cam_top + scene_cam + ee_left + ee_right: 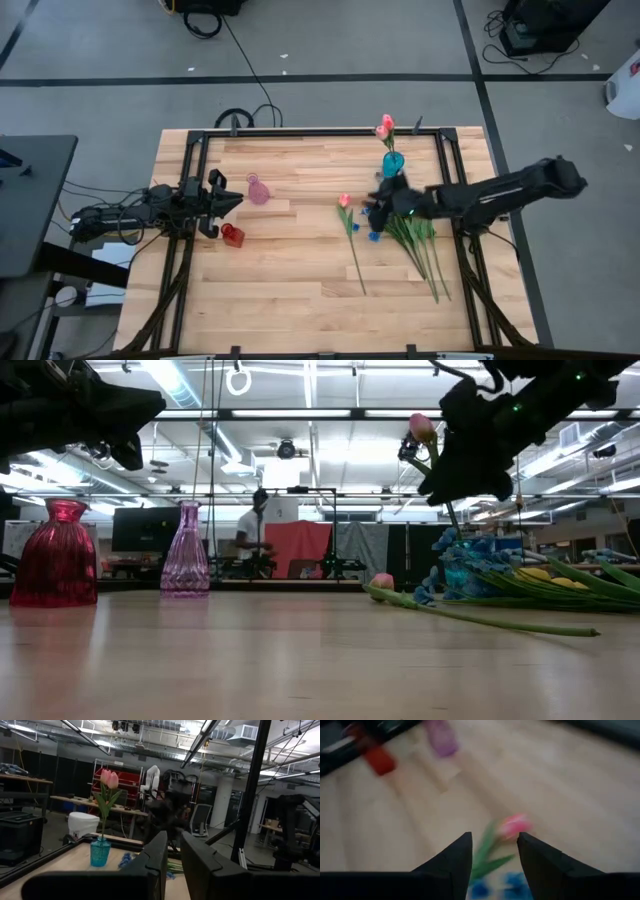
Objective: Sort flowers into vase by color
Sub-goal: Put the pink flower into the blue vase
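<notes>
While it hovers above the lone pink tulip (516,826), the right gripper (494,851) is partly open, holding nothing. Left gripper (232,203), beside the red vase (232,235), is closed.

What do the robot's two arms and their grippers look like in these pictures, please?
Both arms are dark, nearly black, jointed links. The left gripper has two flat, black, wedge-shaped fingers; the right gripper has the same pointed black fingers. Black cables trail from the left arm, and a small green light glows on the right arm.

Beyond your table's (280,290) far edge you see a seated person (252,532), cables (240,55) and monitors (145,528).
</notes>
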Tool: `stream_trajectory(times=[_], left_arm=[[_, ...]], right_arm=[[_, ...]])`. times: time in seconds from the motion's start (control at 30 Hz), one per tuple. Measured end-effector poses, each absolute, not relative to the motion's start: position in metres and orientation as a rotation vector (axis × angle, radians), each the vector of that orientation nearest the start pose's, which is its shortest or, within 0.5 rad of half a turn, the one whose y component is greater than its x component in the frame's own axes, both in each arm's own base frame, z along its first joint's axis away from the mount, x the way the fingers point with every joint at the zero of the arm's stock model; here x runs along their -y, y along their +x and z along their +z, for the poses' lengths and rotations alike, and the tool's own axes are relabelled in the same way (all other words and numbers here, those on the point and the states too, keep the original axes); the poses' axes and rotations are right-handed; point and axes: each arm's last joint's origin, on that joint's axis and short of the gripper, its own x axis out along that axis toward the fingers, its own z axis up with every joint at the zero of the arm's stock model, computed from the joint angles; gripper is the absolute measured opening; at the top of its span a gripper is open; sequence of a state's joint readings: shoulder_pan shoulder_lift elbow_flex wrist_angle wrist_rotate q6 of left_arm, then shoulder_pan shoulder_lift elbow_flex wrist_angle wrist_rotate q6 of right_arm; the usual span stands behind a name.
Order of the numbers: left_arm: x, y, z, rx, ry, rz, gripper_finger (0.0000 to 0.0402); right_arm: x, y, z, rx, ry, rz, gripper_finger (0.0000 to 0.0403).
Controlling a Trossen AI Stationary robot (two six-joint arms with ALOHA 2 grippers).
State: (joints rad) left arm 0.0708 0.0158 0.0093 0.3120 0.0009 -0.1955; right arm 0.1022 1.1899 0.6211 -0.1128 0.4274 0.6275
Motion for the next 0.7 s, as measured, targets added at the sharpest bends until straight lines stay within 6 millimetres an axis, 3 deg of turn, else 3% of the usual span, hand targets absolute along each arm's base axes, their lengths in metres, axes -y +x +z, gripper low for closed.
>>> stream_trajectory(times=[0.27,0.5,0.7], left_arm=[[-0.007,0.093,0.197,0.336,-0.152,0.064,0.0056],[-0.007,0.093,0.198,0.34,-0.152,0.071,0.0056],[-0.007,0.093,0.198,0.338,-0.157,0.046,0.0056]], right_arm=[[-0.048,0.297,0.209,-0.785,0.474,-0.427,0.0162],[-0.061,0.343,0.191,-1.159,0.604,-0.482,0.0151],[-0.061,0.364,0.169,-1.402,0.648,-0.556,0.0135]])
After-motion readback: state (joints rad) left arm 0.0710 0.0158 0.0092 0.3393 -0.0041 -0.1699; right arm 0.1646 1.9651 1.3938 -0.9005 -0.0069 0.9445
